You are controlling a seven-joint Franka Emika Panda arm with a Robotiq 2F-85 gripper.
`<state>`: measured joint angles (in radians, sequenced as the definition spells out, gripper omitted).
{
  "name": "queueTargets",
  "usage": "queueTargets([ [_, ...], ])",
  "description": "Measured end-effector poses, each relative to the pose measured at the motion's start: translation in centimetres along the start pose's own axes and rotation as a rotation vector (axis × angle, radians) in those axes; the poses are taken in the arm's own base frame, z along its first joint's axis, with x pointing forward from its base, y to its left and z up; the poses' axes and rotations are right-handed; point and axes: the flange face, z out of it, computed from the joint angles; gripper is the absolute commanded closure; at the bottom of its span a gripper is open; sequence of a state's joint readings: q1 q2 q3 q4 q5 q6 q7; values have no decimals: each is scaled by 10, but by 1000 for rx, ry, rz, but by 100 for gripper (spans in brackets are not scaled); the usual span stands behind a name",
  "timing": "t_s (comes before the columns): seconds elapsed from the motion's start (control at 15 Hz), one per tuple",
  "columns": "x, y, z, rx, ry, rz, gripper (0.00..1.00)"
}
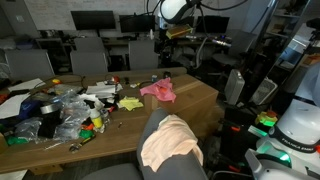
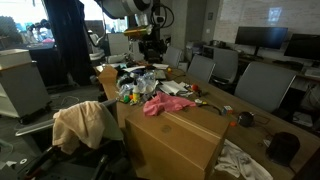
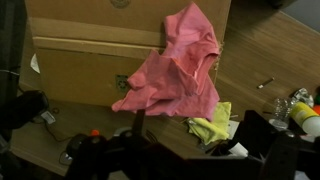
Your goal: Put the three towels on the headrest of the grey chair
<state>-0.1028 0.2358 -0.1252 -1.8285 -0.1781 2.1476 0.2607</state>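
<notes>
Wrist view: pink towel (image 3: 175, 65) lies crumpled on cardboard box, at its edge (bright yellow scrap (image 3: 210, 125) alongside). Gripper (image 2: 150, 42) spread, empty, high above the bench. Peach towel (image 1: 170, 140) draped on headrest (image 1: 150, 128). Step in hand: approach to the pink towel. The next move probably calls for descending and pinching it.

An office is showing in an exterior view: dark monitors (image 1: 93, 19) are lining the upper left, and grey office chairs (image 1: 88, 60) are standing behind a cluttered desk (image 1: 192, 93).
</notes>
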Motion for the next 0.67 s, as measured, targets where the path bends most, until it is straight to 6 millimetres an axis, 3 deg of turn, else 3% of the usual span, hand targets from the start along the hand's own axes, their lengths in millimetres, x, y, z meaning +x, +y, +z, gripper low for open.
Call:
queueTargets([
  [0.67, 38, -9, 53, 114, -115, 84, 0],
])
